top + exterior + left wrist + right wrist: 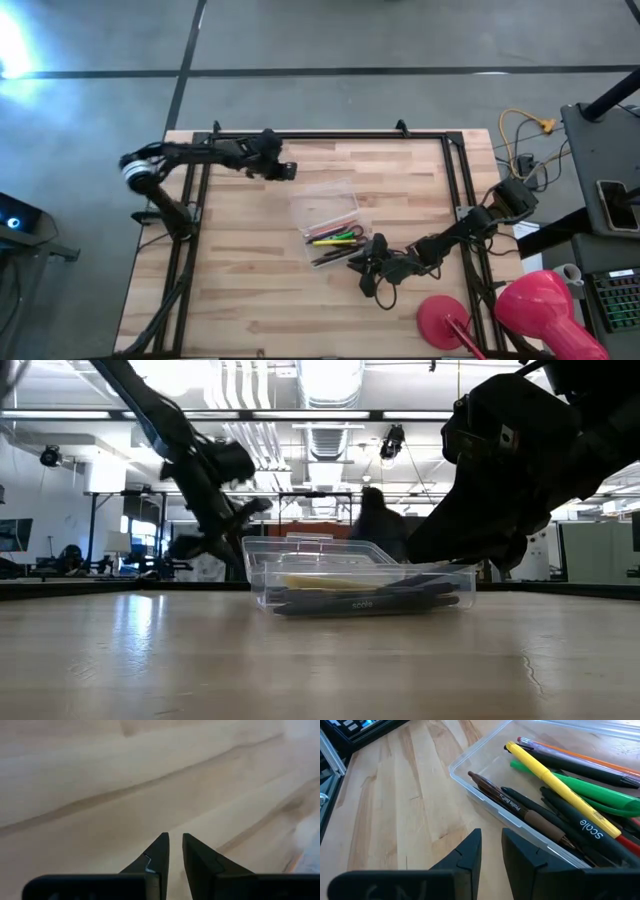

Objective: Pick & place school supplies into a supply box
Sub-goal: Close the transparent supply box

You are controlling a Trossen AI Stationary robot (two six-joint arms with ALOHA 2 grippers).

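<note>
The small clear see-through plastic supply box [330, 222] sits on the light wooden bench [250, 290], a little right of its middle, well apart from every edge. Inside it lie a yellow pen [560, 790], a green pen [590, 795], a brown pen [520, 810] and several dark pens [570, 820], packed side by side along the box's length; the brown pen rests against one long wall, and the yellow pen lies across the top of the others. The right gripper [362, 262] sits just beside the box, on the side toward the bench's near right corner. The left gripper [285, 170] is apart from the box, close to the far edge.
</note>
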